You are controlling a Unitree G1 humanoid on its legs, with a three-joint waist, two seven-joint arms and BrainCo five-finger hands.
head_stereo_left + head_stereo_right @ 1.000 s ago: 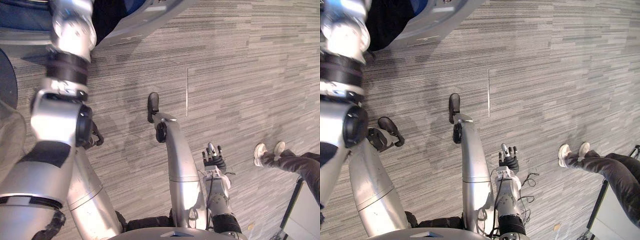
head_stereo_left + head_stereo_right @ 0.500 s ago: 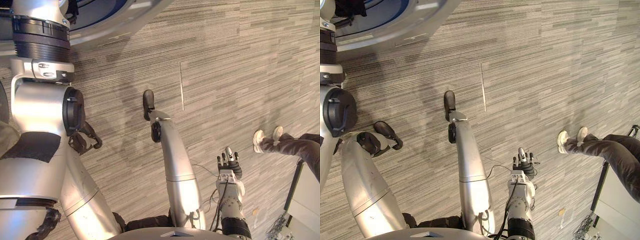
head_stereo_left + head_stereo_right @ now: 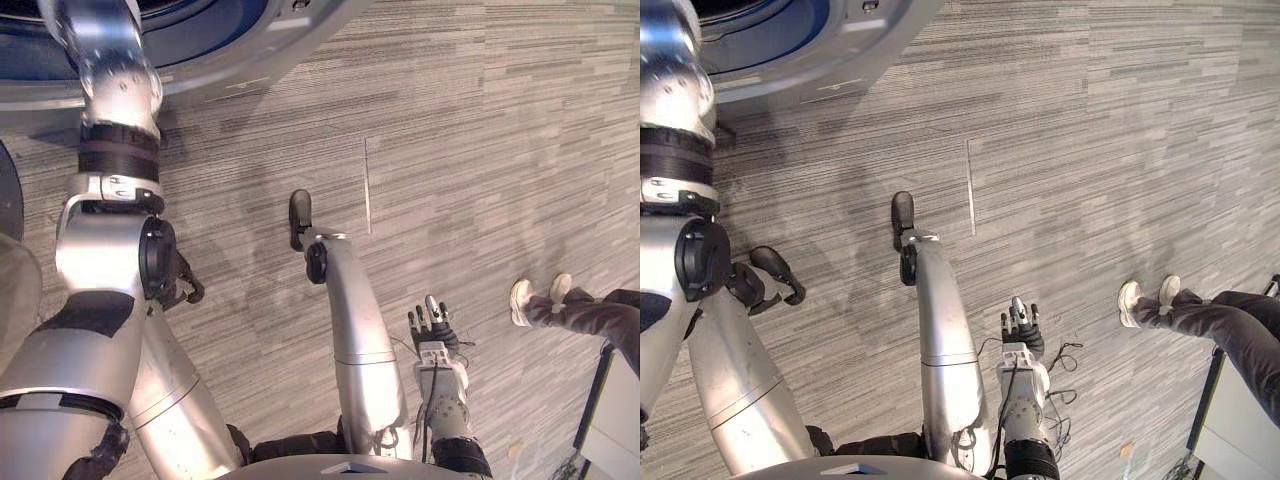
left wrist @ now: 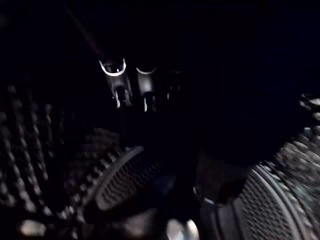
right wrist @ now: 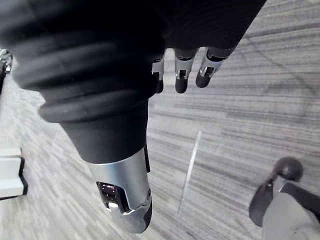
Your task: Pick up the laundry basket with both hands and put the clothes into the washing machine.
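Grey striped carpet [image 3: 480, 150] spreads across both eye views. The washing machine [image 3: 285, 45] sits at 11 o'clock, its round grey opening rimmed in blue, and the left arm [image 3: 105, 110] reaches up into it. Inside, the perforated drum wall [image 4: 270, 210] shows dimly past the left hand [image 4: 131, 90]. That hand is half open, but it is too dark to tell what lies in the drum. A person's dark trouser legs [image 3: 595, 315] and white shoes [image 3: 535, 298] are at 4 o'clock. The right hand [image 3: 430, 322] hangs at 5 o'clock above the carpet, its fingers [image 5: 181, 75] straight and holding nothing.
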